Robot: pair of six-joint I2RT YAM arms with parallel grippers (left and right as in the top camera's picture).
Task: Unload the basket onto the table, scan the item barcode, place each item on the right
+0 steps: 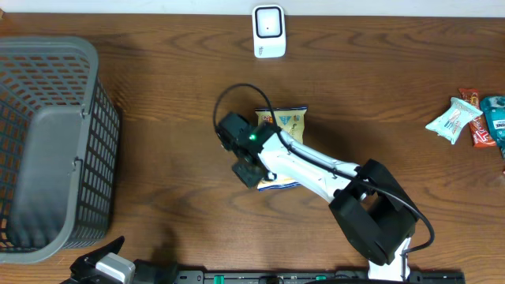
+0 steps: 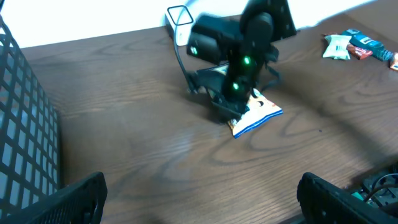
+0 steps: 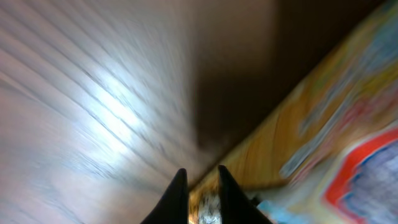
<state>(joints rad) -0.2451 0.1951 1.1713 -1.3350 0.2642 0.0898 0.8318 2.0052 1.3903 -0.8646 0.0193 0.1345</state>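
Two things could spoil this for you. The right gripper (image 3: 201, 190) is clenched to a sliver on the snack bag (image 1: 288, 122), at its left edge in the overhead frame. That is a thin pinch on slick, crinkly film. If you lift fast or swing hard, the bag may slide out, or fold and drop back onto the table (image 1: 158, 87).

Second, no barcode shows on the upward face, so it probably sits underneath. You could present the wrong side to the scanner (image 1: 268, 31) unless you turn the bag on the way. The wrist picture is blurred, so you cannot judge how much film lies between the fingers.

The bag lies flat at the centre of the overhead frame, partly under the right gripper and well apart from the scanner at top centre. Its long axis runs nearly top to bottom of that frame, with one short end pointing up toward the scanner. Your left gripper (image 2: 200, 196) hangs wide open and empty at lower left.
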